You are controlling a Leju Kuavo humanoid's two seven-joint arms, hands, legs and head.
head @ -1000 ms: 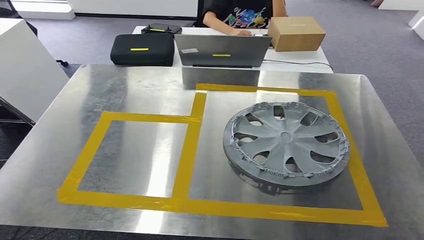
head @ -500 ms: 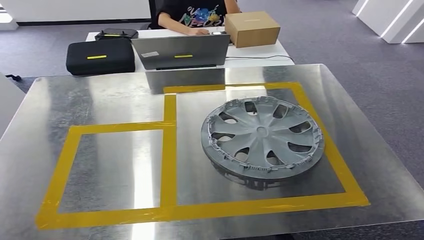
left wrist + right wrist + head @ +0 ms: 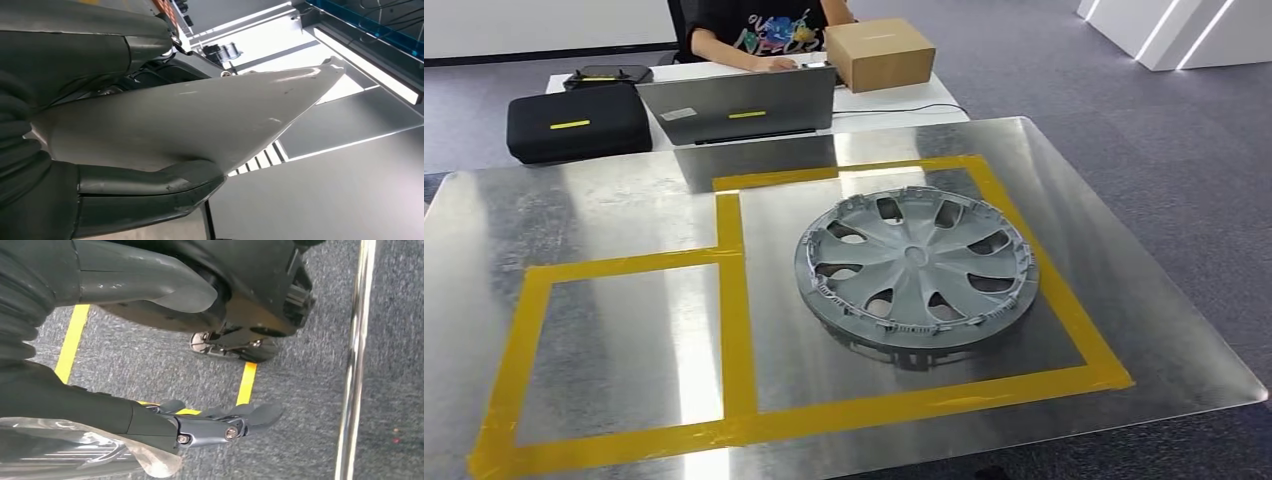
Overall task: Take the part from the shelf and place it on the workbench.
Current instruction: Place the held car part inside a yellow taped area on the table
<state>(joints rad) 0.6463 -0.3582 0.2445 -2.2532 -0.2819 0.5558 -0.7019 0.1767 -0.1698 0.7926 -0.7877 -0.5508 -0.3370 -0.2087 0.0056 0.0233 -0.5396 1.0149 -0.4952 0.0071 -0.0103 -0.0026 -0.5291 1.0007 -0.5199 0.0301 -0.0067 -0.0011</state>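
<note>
My left hand [image 3: 60, 190] grips a pale grey-white part [image 3: 200, 125] that tapers to a point, with the thumb on one face and the darker fingers [image 3: 100, 45] on the other. The steel workbench [image 3: 1144, 300] lies ahead in the head view, marked with yellow tape [image 3: 729, 300] into two zones. A grey wheel cover [image 3: 914, 265] lies flat in the right zone; the left zone [image 3: 614, 350] is bare. My right hand [image 3: 150, 420] hangs over the carpet with its fingers [image 3: 225, 425] stretched out and nothing between them. A shiny pale edge [image 3: 75, 455] shows beside that hand.
Behind the workbench stands a white desk with a laptop [image 3: 739, 105], a black case [image 3: 574, 125] and a cardboard box [image 3: 879, 52]; a person [image 3: 759, 30] sits there. Near my right hand are a chrome bar [image 3: 355, 365], a castor [image 3: 230, 342] and yellow floor lines.
The whole head picture has slid left and the workbench's near right corner has come into sight, so the camera has turned. The wheel cover has not moved on the bench.
</note>
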